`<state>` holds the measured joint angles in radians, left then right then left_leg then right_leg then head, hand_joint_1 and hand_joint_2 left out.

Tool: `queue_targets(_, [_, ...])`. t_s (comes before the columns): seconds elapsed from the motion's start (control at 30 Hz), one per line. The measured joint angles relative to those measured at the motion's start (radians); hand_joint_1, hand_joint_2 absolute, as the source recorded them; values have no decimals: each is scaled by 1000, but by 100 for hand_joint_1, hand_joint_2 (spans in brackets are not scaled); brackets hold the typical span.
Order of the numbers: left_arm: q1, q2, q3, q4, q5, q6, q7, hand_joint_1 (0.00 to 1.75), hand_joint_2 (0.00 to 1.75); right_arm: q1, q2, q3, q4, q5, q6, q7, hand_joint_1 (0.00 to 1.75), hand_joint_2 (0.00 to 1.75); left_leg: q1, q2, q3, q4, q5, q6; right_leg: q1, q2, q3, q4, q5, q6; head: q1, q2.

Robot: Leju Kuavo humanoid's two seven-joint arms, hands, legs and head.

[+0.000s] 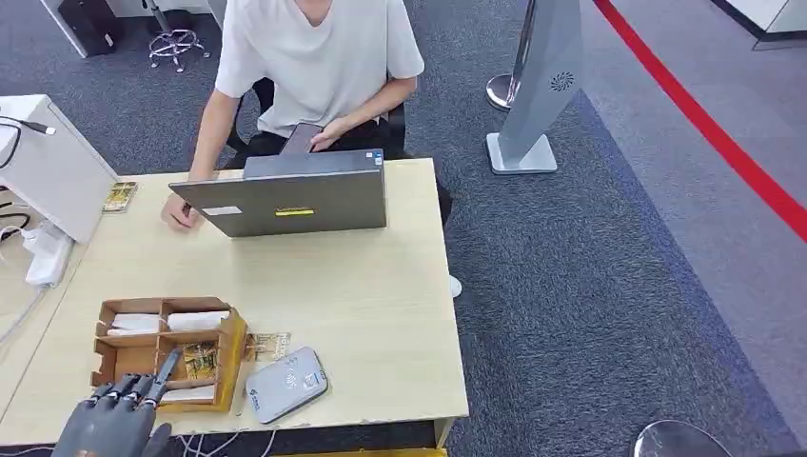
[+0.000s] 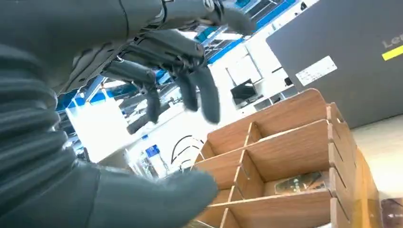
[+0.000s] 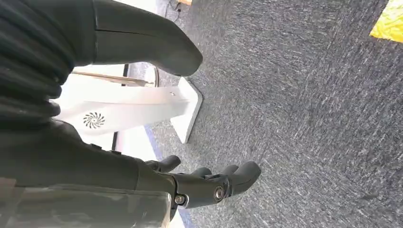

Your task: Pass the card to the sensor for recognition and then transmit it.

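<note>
A brown cardboard organizer (image 1: 162, 350) with several compartments stands at the near left of the table. A patterned card (image 1: 199, 360) lies in one compartment, the same card (image 2: 297, 183) seen from the left wrist. Another card (image 1: 270, 345) lies on the table beside the box. The grey card sensor (image 1: 285, 384) sits at the front edge. My left hand (image 1: 119, 411) hovers just in front of the organizer (image 2: 285, 156), fingers (image 2: 199, 88) spread, holding nothing. My right hand (image 3: 209, 183) hangs over the carpet with loosely curled fingers and nothing in it.
A person in a white shirt (image 1: 314, 57) sits behind a grey laptop (image 1: 290, 198) at the table's far side. A white box (image 1: 48, 162) and cables lie at the left. A grey stand (image 1: 538, 86) rises on the carpet to the right.
</note>
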<state>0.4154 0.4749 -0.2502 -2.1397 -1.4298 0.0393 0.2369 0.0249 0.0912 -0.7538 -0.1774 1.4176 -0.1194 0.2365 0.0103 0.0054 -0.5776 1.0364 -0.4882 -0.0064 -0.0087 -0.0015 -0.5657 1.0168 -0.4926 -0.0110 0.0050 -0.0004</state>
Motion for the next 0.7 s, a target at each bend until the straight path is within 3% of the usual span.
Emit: queue_targets(0.7, [20, -1, 11, 0, -10, 27, 41, 0, 175, 0, 5, -11, 0, 6, -2, 2, 0, 175, 0, 0, 0, 0, 0, 0, 0, 0, 0, 0, 0, 0, 0, 0])
